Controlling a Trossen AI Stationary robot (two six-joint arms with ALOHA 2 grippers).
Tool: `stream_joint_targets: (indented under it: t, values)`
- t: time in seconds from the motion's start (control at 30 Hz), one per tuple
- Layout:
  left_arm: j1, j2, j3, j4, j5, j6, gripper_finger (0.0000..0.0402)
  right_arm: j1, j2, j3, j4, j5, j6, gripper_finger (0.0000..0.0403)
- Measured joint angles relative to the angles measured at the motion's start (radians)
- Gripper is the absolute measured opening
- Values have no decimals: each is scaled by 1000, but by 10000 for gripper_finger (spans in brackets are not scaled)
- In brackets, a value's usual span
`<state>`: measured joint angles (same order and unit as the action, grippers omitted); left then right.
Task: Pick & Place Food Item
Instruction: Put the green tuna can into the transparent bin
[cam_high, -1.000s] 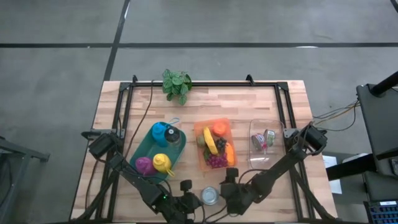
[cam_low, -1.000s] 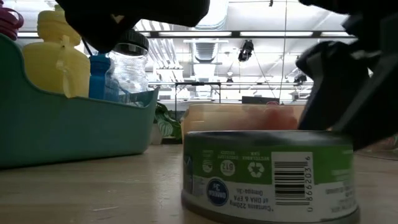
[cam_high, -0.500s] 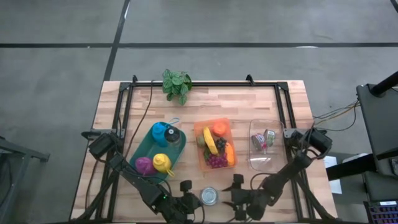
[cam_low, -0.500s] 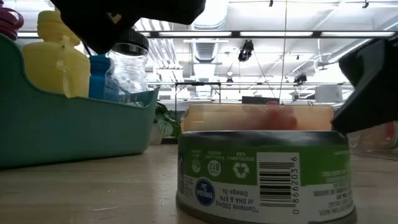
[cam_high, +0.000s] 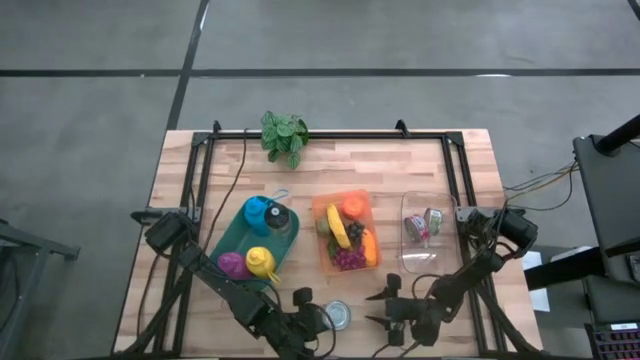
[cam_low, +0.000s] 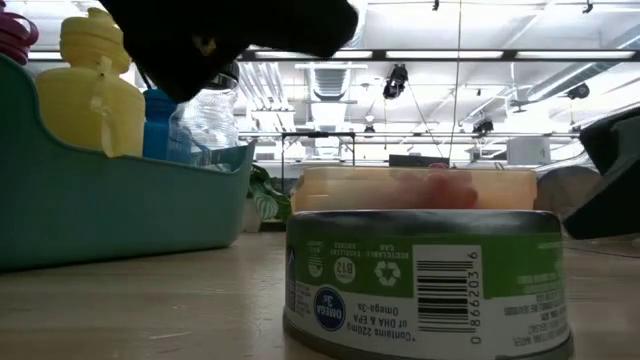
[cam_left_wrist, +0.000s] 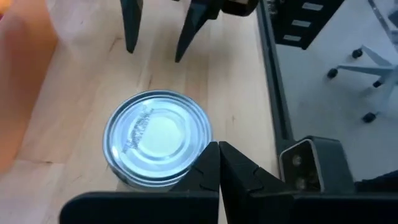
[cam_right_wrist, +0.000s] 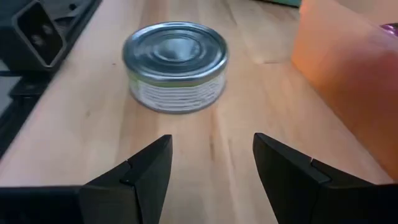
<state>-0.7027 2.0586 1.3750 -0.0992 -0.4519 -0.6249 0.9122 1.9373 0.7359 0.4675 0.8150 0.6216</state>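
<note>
Tin (cam_high: 339, 315) of fish stands upside down on the bare wood near the table's front edge, just in front of the orange tray (cam_high: 327, 208); short, round and rigid, it looks fairly heavy for its size, and its smooth metal wall and paper label (cam_low: 420, 290) could slide under the pads, so a level grip across opposite sides, low on the wall, seems safest; the flat lid (cam_left_wrist: 158, 134) offers no purchase; right gripper (cam_high: 384, 308) hovers low just beside the tin, fingers spread and empty, aimed at it along the table; left gripper (cam_high: 318, 325) sits close on the tin's other side, fingers pressed together, holding nothing; neither touches the tin.
</note>
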Motion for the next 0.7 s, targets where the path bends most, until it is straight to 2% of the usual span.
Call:
stream_joint_targets:
  t: [0.3, 0.53, 0.7]
  values:
    - [36, 0, 0, -28, 54, -4, 2, -1, 32, -3, 45, 0, 3, 221]
    - [35, 0, 1, -37, 63, -3, 2, 0, 184, 70, 164, 29, 5, 221]
    - [34, -5, 1, -96, 75, -2, 2, 0, 272, 163, 176, 62, 2, 221]
